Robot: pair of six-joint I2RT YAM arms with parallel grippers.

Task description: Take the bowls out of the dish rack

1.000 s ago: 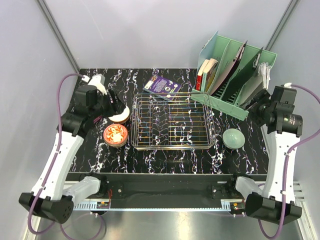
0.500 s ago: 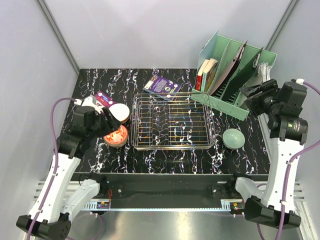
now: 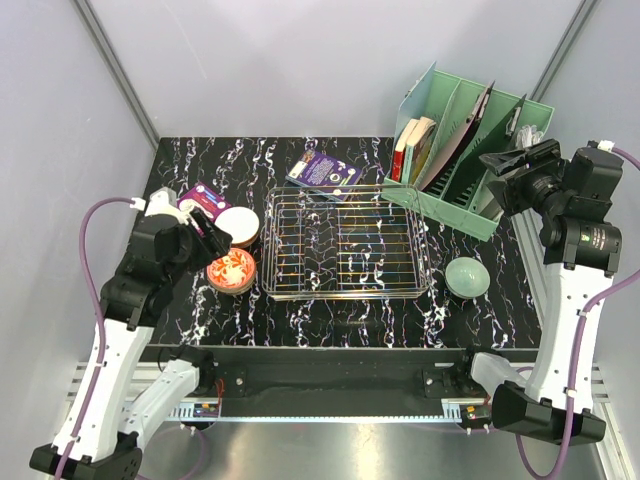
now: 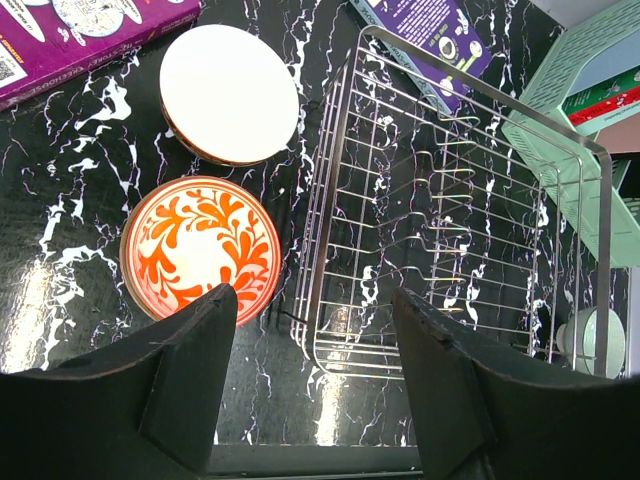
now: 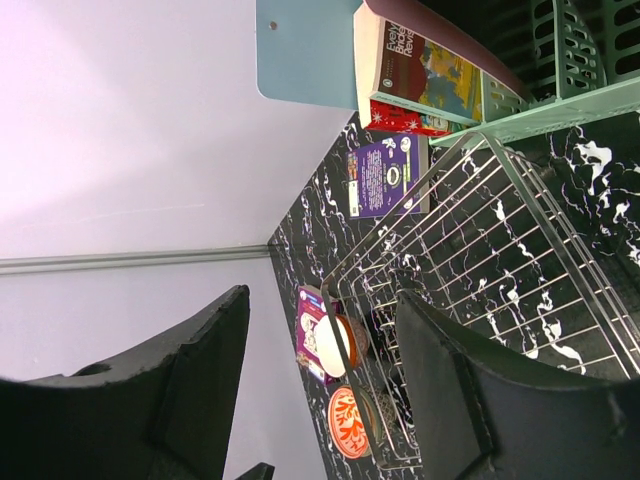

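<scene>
The chrome wire dish rack (image 3: 345, 245) stands mid-table with no bowl in it. Left of it sit a cream bowl with an orange outside (image 3: 238, 225) and a red floral bowl (image 3: 231, 270). A pale green bowl (image 3: 467, 277) rests right of the rack. My left gripper (image 3: 210, 232) hovers open above the two left bowls, holding nothing. In the left wrist view the gripper (image 4: 312, 300) frames the rack's (image 4: 450, 230) near-left corner, with the floral bowl (image 4: 200, 248) and the cream bowl (image 4: 230, 93) to the left. My right gripper (image 3: 505, 165) hangs open and empty, high by the organizer.
A mint-green file organizer (image 3: 470, 150) holding books stands at the back right. A purple book (image 3: 323, 172) lies behind the rack. A purple box (image 3: 203, 195) lies behind the cream bowl. Grey walls close in both sides.
My left gripper has drawn back from the cream bowl toward the near left, uncovering the purple box. My right gripper has risen and swung toward the back by the organizer.
</scene>
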